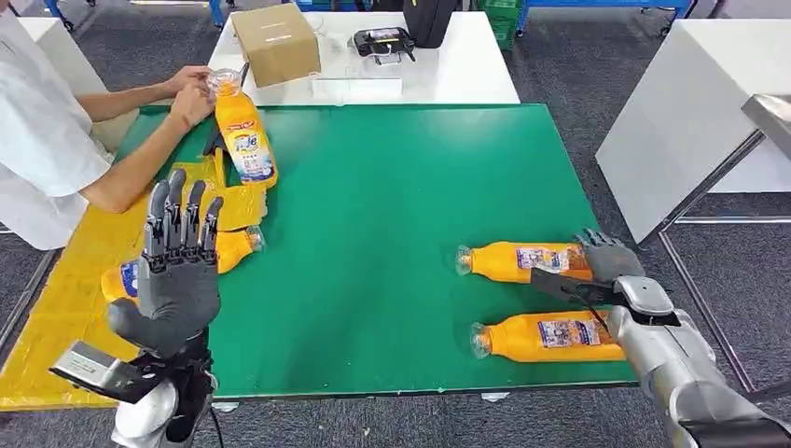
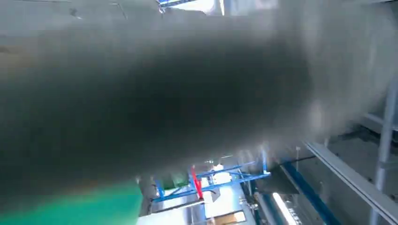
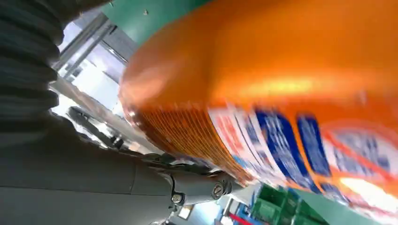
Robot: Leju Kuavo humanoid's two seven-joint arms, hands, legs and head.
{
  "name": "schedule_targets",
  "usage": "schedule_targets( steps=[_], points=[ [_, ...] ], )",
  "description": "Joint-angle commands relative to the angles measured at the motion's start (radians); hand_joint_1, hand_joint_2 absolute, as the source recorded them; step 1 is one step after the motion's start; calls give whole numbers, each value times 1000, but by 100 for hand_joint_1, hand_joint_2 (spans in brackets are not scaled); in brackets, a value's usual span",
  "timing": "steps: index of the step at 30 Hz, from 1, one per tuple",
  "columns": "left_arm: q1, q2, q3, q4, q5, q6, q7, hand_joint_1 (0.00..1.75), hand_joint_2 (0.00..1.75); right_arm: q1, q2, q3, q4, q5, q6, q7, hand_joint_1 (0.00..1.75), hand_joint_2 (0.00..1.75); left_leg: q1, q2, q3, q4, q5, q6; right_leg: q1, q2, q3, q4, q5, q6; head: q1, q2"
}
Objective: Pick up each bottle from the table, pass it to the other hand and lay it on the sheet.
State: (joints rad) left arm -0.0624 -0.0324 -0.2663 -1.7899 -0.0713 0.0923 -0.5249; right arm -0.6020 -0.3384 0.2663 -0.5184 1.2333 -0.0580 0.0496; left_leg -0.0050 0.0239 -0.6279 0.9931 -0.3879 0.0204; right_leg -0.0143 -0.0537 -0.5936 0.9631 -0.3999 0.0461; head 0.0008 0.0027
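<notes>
Right hand (image 1: 608, 258) lies on the base end of the far bottle (image 1: 522, 262), which lies flat on the green desk (image 1: 392, 205); whether the fingers are clamped round it can't be told. Near bottle (image 1: 546, 338) lies just beside it, parallel. Left hand (image 1: 179, 266) raised, fingers straight and apart, holding nothing, above a bottle on the yellow sheet (image 1: 56, 308). A person's hands (image 1: 191, 93) hold another bottle (image 1: 244, 135) at the sheet's far end.
</notes>
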Motion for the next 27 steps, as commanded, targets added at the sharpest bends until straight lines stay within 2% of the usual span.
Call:
schedule_targets(
  steps=[1,3,4,5,7,8,12,18,20,22,23,25,26,27],
  points=[
    [-50,15,-45,55,45,-17,1,0,175,-41,107,94,192,67,1,-26,175,175,2,1,3,0,0,-1,1,5,3,-1,0,-1,0,0],
    [-52,14,-47,60,45,-17,0,0,175,-44,116,104,190,73,9,-37,175,175,1,1,0,-2,1,1,0,4,3,-2,-4,-2,0,0],
    [-52,14,-47,60,45,-17,0,0,175,-44,116,104,190,73,9,-37,175,175,2,3,2,-2,1,1,1,9,5,-3,-3,-3,-1,0],
    [-52,14,-47,60,45,-17,0,0,175,-44,116,104,190,73,9,-37,175,175,2,2,2,-2,4,-1,1,6,6,-3,-3,-3,0,0],
    [-50,14,-48,64,48,-16,0,0,175,-44,116,134,177,93,-10,-77,175,175,2,1,3,-1,5,1,2,7,8,-2,-2,-6,0,0],
    [-46,12,-47,65,48,-16,0,0,175,-45,121,144,172,98,-13,-89,175,175,2,5,3,-2,5,1,1,7,12,-3,1,-2,0,0],
    [-38,7,-42,68,57,-16,-1,0,175,-50,139,194,153,125,9,-121,175,175,2,8,4,-1,3,-1,2,12,13,-2,3,-4,0,0],
    [-40,0,-47,71,60,-17,-1,0,175,-58,157,215,137,132,4,-116,175,175,5,13,5,-1,2,-2,4,16,12,-2,3,-4,0,0],
    [-40,-1,-47,71,60,-17,-1,0,175,-59,155,215,138,132,5,-117,175,175,5,11,6,-2,3,-3,4,17,12,-2,3,-5,0,0],
    [-38,-2,-45,66,60,-15,-1,0,175,-61,163,208,124,127,-42,-91,175,175,5,8,5,-2,3,-4,4,17,12,-2,2,-5,0,0],
    [-33,-1,-43,59,54,-13,5,0,175,-62,170,195,107,113,-83,-76,175,175,5,13,6,-1,3,-2,4,17,12,-2,3,-4,0,0],
    [-24,2,-42,48,42,-22,24,0,175,-56,185,143,49,54,-146,-66,175,175,5,15,5,-1,2,-2,4,18,11,-1,3,-4,0,0],
    [-17,5,-45,41,23,-27,37,0,175,-41,205,74,-19,-30,-199,-84,175,175,5,14,5,-1,2,-3,4,19,11,-1,3,-4,0,0],
    [-13,4,-47,38,2,-26,47,0,175,-14,212,36,-101,-88,-197,-93,175,175,5,14,5,-1,2,-3,4,20,10,-1,3,-5,0,0]
  ],
)
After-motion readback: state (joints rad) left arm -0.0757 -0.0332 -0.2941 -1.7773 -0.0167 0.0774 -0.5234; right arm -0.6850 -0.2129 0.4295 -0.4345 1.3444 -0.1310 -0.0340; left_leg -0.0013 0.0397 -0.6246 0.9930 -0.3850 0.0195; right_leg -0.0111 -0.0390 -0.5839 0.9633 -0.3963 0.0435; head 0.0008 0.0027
